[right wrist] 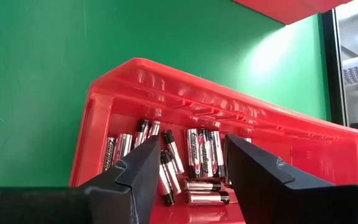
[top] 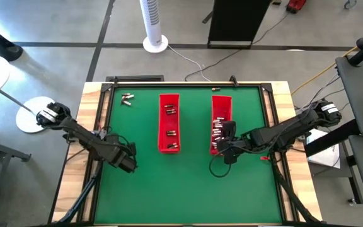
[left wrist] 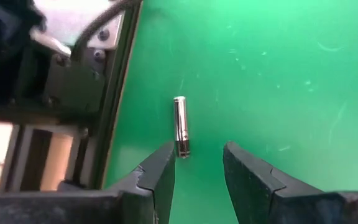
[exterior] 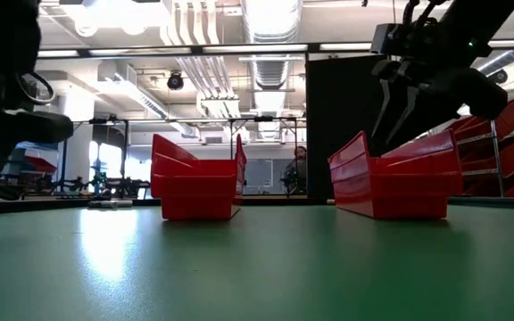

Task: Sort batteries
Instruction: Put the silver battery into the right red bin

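- The right gripper [right wrist: 188, 171], a dark two-finger claw on the right arm, hangs over the near end of the right-hand long red plastic tray [top: 221, 123]; its jaws are spread apart with nothing between them.
- Seen from its wrist camera, a heap of small silvery-grey cylindrical batteries with dark ends [right wrist: 194, 163] lies at the bottom of that tray, packed side by side and partly overlapping, just below the parted fingers [right wrist: 138, 177].
- In the low view the same gripper [exterior: 398, 107] reaches down from above towards the right-hand tray's [exterior: 391, 183] rim.
- The left gripper [left wrist: 197, 168], also a dark two-finger claw, sits low over the green felt table top [top: 188, 189] near the table's left edge; its jaws stand apart and grip nothing.
- One single silvery battery [left wrist: 180, 126] lies flat on the green surface just ahead of the left gripper's fingers [left wrist: 160, 171], close beside one fingertip, near the dark metal frame along the table's left edge [left wrist: 73, 81].
- The left-hand long red plastic tray [top: 169, 123] holds a few batteries [top: 171, 133] scattered along its length, far fewer than the right-hand one.
- A small cluster of loose batteries [top: 126, 98] rests on the green surface at the far left, well apart from both trays.
- A white standing fan [top: 153, 25] is on the floor beyond the table's far edge.
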Controlling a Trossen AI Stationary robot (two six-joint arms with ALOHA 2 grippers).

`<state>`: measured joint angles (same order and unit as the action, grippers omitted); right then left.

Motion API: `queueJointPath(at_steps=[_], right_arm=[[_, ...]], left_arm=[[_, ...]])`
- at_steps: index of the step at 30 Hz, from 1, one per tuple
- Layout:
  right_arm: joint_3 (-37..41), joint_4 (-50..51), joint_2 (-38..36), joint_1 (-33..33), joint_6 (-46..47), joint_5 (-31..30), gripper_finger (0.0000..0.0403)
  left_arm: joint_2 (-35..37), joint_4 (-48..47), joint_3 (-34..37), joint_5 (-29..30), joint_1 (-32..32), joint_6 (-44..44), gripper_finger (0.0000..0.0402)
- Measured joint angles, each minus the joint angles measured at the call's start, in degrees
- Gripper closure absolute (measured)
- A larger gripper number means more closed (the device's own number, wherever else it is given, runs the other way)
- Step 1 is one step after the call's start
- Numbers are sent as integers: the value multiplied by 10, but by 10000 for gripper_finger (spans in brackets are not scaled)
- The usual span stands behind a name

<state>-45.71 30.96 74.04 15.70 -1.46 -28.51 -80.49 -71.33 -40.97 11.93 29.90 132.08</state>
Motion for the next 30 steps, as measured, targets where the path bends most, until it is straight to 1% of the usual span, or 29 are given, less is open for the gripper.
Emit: queueJointPath(at_steps=[5,8,15,23,30], right_arm=[[0,0,0,0,0,0,227],[0,0,0,0,3,0,222],[1,0,0,0,4,0,219],[1,-2,0,0,6,0,225],[1,-4,0,0,15,0,217]], left_arm=[[-23,9,5,-26,-4,16,285],[-38,14,7,-29,-2,26,285],[-87,15,8,-15,-5,29,285],[-113,22,12,-28,-14,29,285],[-127,88,54,5,-24,28,286]])
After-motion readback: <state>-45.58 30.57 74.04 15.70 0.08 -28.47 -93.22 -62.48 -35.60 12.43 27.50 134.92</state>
